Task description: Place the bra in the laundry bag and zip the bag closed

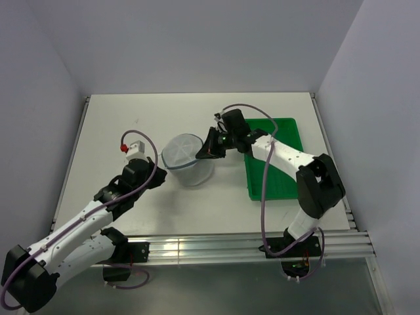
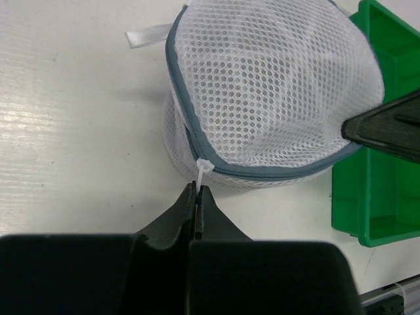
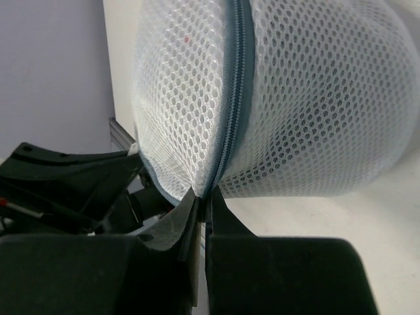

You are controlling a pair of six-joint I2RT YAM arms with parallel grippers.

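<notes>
The laundry bag [image 1: 188, 159] is a white mesh cylinder with a grey zipper rim, standing mid-table. It also shows in the left wrist view [image 2: 269, 98] and the right wrist view [image 3: 295, 98]. My left gripper [image 2: 197, 190] is shut on the white zipper pull [image 2: 203, 168] at the bag's near side; in the top view it [image 1: 159, 169] sits left of the bag. My right gripper [image 3: 204, 197] is shut on the bag's zipper rim [image 3: 230, 105]; in the top view it [image 1: 209, 149] is at the bag's right edge. The bra is hidden.
A green tray [image 1: 275, 157] lies right of the bag, under my right arm; it also shows in the left wrist view [image 2: 380, 177]. A white ribbon loop [image 2: 147, 36] sticks out at the bag's left side. The table's near rail [image 1: 210, 246] runs by the arm bases.
</notes>
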